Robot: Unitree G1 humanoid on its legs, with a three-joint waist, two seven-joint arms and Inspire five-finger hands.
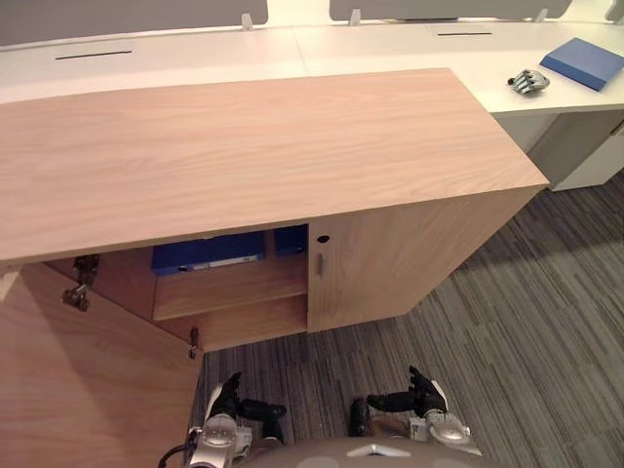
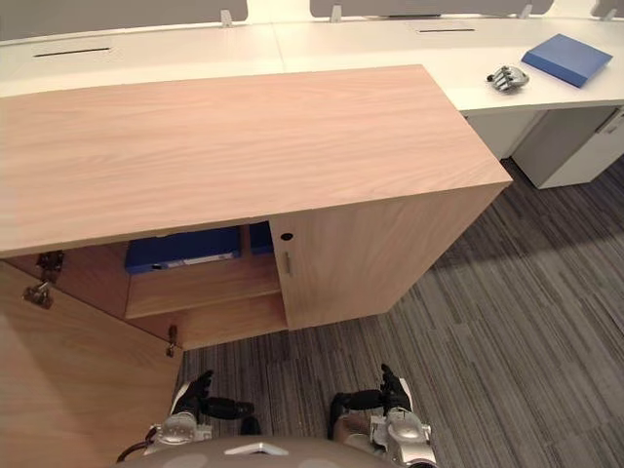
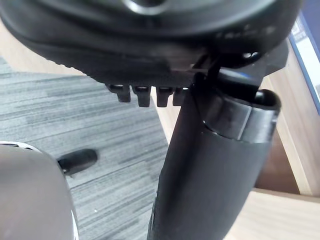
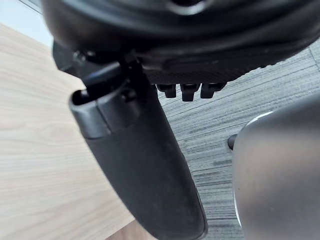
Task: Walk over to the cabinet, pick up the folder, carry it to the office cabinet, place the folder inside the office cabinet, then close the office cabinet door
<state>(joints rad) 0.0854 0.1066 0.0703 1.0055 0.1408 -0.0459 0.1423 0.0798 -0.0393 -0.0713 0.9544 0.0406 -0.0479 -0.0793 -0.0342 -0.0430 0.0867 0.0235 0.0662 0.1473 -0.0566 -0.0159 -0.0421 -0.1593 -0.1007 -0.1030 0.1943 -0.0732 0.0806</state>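
The folder (image 1: 208,253) lies inside the open cabinet (image 1: 409,249), well beyond the left hand (image 1: 230,398) and right hand (image 1: 417,396), both relaxed and empty.

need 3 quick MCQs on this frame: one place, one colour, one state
1. The blue folder nearest the robot lies: A on a chair; B on a shelf inside the cabinet; C in a basket.
2. The desk behind the cabinet is: A white; B black; C green.
3. The cabinet's left door is: A shut; B open; C missing.
Key: B, it shows on the shelf under the cabinet top; A, its surface is plain white; B, it stands swung out toward the robot.
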